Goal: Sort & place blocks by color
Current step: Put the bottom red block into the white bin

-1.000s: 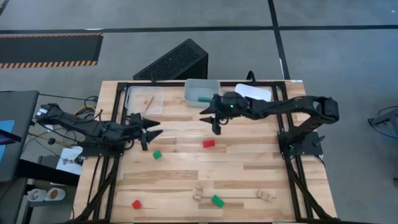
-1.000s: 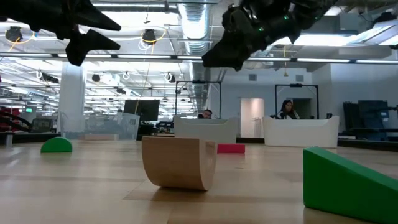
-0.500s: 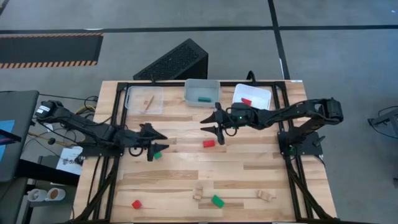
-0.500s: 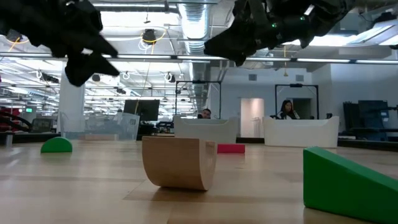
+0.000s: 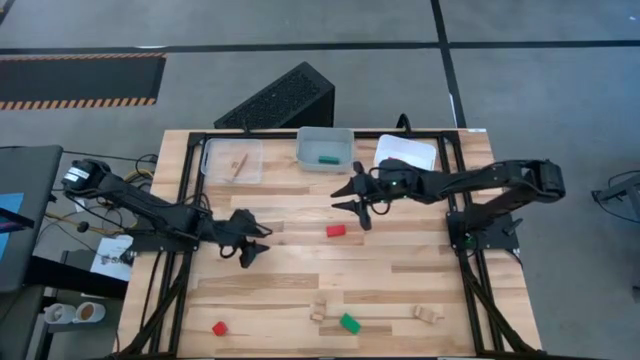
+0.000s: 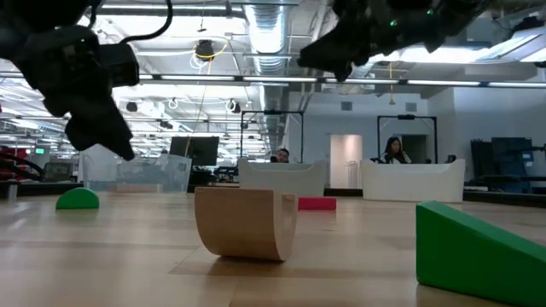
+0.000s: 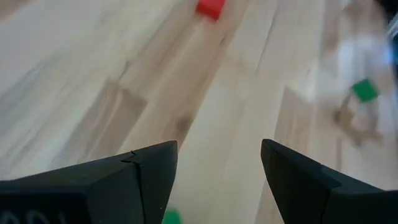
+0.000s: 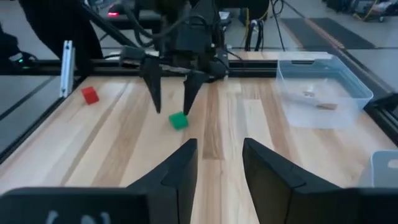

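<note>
Above green block [image 8: 178, 121]: left hand [image 8: 172, 101] open, nothing between.

Blocks [image 5: 336, 231] (red, green, wood) scattered tabletop

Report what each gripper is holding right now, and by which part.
Nothing is held. The left gripper hangs open just above a small green block, not touching it. The right gripper is open and empty beyond the red block.

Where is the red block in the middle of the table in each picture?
High: red block, mid-table.
Low: behind the arch, at its right.
Left wrist: top edge.
Right wrist: not in it; the other red block shows there.
Shared landmark: left gripper.
</note>
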